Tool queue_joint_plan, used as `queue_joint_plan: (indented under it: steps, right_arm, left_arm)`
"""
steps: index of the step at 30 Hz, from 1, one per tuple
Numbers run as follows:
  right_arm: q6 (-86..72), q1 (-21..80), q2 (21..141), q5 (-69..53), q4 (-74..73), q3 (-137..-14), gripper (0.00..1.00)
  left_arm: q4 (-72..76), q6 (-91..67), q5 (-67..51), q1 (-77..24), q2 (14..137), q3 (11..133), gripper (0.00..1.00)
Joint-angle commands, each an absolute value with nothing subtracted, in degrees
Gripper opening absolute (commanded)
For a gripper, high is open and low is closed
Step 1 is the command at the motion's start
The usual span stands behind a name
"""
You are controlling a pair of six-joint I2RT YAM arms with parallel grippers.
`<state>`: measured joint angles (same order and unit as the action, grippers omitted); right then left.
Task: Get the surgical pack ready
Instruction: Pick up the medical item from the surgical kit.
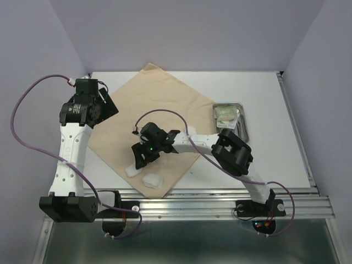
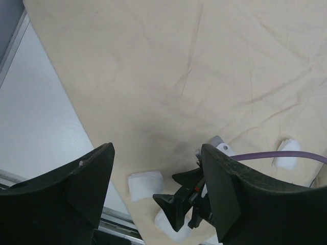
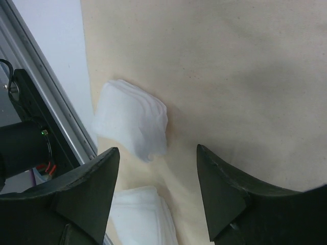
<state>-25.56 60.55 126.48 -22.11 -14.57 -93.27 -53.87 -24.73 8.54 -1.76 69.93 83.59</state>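
From above, the large beige woven cloth sheet (image 1: 154, 110) lies diamond-wise on the white table (image 1: 264, 88), with the small rectangular steel tray (image 1: 242, 121) at its 3 o'clock. The right gripper (image 1: 142, 158) hangs over the cloth's 6 o'clock corner, beside two white gauze pads (image 1: 152, 180).

The left wrist view shows the left gripper (image 2: 157, 153) spread open and empty above the cloth.

The right wrist view shows the right gripper's jaws wide apart and empty, with one pad at 10 o'clock.
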Motion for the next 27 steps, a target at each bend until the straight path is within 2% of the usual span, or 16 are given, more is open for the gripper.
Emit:
queue_joint_plan:
  steps: [1,10,16,17,24,27]
  right_arm:
    - [-27.0,61.0,128.1,-24.7,-11.3,-96.2,0.67]
    - [-28.4,61.5,131.5,-25.8,-10.8,-98.2,0.49]
    - [-28.6,61.5,130.3,-25.7,-10.7,-98.1,0.28]
    - [-28.5,61.5,129.6,-25.5,-10.5,-97.8,0.22]
    - [-27.0,61.5,125.9,-22.7,-10.9,-97.4,0.01]
    - [-24.4,60.9,123.9,-23.6,-12.8,-97.6,0.01]
  left_arm:
    - [-53.7,-24.3,9.3,-1.3,68.4,82.7,0.80]
    - [-53.2,-23.9,8.8,-1.1,68.0,81.6,0.80]
    - [-53.1,-23.7,8.8,-1.1,67.8,81.2,0.80]
    - [-53.0,-23.7,8.8,-1.1,67.8,81.0,0.80]
    - [-52.6,-23.6,8.8,-1.1,67.7,80.6,0.80]
    - [-52.2,-23.5,8.8,-1.0,67.6,80.2,0.80]
